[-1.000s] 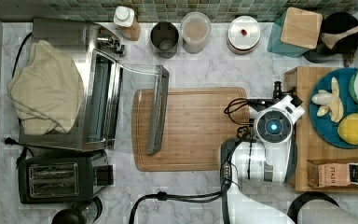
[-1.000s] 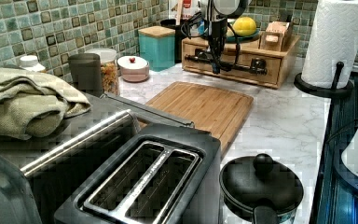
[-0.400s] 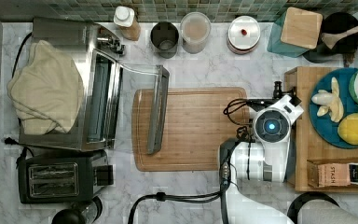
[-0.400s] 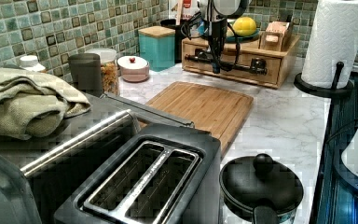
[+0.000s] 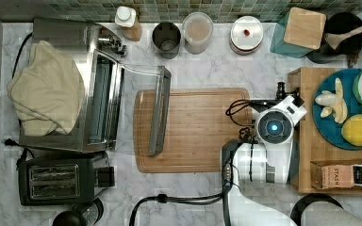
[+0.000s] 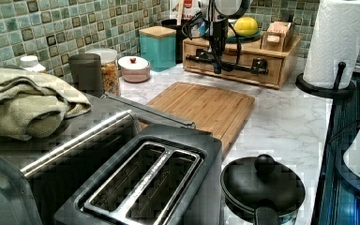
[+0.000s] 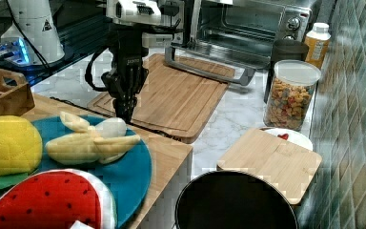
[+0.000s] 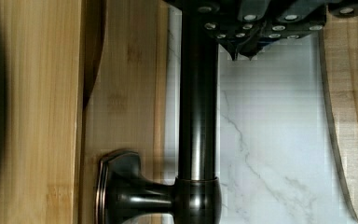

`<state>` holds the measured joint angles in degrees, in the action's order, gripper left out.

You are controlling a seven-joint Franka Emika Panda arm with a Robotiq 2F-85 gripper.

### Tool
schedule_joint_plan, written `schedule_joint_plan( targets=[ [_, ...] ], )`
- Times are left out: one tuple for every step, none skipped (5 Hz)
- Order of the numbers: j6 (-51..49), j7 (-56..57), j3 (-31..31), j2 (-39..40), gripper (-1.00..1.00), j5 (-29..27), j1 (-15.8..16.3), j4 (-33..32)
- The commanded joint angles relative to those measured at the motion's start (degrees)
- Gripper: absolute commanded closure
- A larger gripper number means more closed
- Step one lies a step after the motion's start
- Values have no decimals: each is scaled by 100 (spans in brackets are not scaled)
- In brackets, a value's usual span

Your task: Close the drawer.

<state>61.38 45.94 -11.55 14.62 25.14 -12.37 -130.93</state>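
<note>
The drawer (image 6: 236, 65) sits in a light-wood box under the fruit plate, and its front looks pushed in against the box. A dark bar handle (image 6: 246, 69) runs across the front. In the wrist view the handle (image 8: 198, 116) passes right beside my gripper (image 8: 243, 52), on the marble side of the bar. My gripper (image 6: 217, 63) hangs straight down in front of the drawer, shut, with nothing between its fingers. In the right view my gripper (image 7: 124, 110) points down at the edge of the box top.
A wooden cutting board (image 5: 198, 129) lies on the marble behind the arm, with the toaster oven's open door (image 5: 158, 110) over its far end. A blue fruit plate (image 5: 344, 113) tops the box. A paper towel roll (image 6: 335, 42), a black pot (image 6: 262, 187) and jars (image 5: 197, 32) stand around.
The arm has stayed in place. The drawer and handle look the same.
</note>
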Motion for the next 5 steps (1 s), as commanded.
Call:
schedule_joint_plan(
  targets=[
    [-384, -157, -759, -203, 100, 127, -577, 380],
    [-384, -156, -760, -203, 100, 126, -576, 380],
    [-379, -141, -823, -198, 100, 103, -512, 378],
    [-369, -116, -927, -191, 100, 63, -410, 374],
    [-365, -99, -981, -187, 100, 42, -357, 372]
  ],
)
